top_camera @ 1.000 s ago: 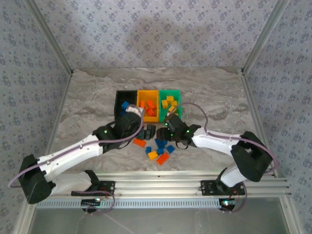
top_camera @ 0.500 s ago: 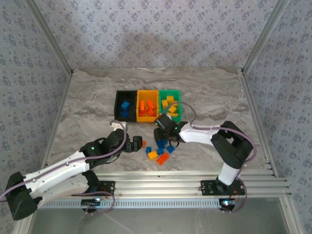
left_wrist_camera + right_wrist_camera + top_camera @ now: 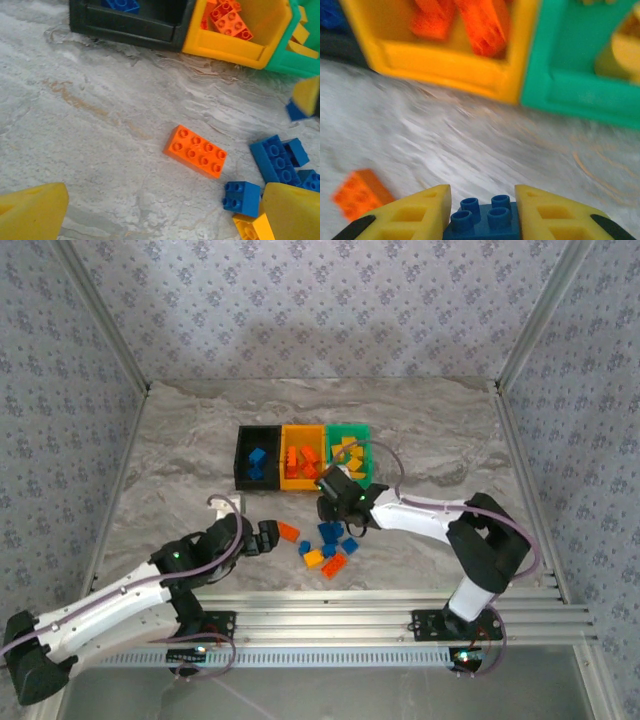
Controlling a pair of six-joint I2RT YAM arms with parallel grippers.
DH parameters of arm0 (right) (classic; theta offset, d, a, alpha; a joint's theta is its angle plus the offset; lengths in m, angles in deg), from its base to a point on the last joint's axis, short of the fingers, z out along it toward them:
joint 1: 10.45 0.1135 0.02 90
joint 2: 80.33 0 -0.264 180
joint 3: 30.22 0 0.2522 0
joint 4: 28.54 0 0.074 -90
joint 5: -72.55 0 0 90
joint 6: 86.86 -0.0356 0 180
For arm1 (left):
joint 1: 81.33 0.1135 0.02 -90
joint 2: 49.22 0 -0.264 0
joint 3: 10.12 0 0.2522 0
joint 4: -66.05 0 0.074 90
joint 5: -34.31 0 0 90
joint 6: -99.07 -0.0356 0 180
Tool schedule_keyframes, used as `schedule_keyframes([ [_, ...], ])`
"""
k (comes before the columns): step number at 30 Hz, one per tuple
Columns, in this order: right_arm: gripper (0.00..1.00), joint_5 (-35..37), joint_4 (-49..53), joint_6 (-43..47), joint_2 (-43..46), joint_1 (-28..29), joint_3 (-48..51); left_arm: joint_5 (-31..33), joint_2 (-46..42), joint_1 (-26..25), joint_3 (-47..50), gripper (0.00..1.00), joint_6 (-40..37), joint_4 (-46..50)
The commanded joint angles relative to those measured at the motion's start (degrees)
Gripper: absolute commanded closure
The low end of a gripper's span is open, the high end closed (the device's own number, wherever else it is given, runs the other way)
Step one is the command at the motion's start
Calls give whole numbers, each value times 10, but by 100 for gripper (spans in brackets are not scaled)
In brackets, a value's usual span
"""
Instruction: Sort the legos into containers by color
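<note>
My right gripper (image 3: 482, 196) is shut on a small blue lego (image 3: 482, 220), held above the table in front of the containers. In the top view the right gripper (image 3: 329, 506) sits just before the orange-yellow bin (image 3: 302, 485). The black bin (image 3: 241, 455) holds blue legos, the orange-yellow one orange-red legos, and the green bin (image 3: 348, 428) yellow ones. My left gripper (image 3: 162, 216) is open and low over bare table, its yellow fingers (image 3: 32, 212) wide apart. An orange lego (image 3: 196, 151) lies ahead of it, untouched.
Loose legos (image 3: 330, 545), blue, orange and yellow, lie in a cluster between the two grippers. Blue ones (image 3: 275, 159) lie to the right of the orange lego. Metal frame posts and patterned walls stand around the marble-patterned tabletop (image 3: 180, 470).
My left arm has drawn back from the black bin toward the near left, staying open. The right gripper has closed on the blue lego and shifted toward the bins.
</note>
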Motion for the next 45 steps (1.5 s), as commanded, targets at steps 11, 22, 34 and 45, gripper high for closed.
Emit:
schedule_keyframes([
  [11,65,-95,8,79,-239,-9,-382,-3,-77,-3,20,1,33,38],
  [22,35,-113,20,61,-360,-44,-559,-23,-78,-3,41,1,48,30],
  [34,31,-63,-72,14,-128,-46,-286,-22,-40,-2,15,0,13,-12],
  [45,30,-5,-88,-51,152,-48,106,-126,290,-3,-148,1,-134,-126],
])
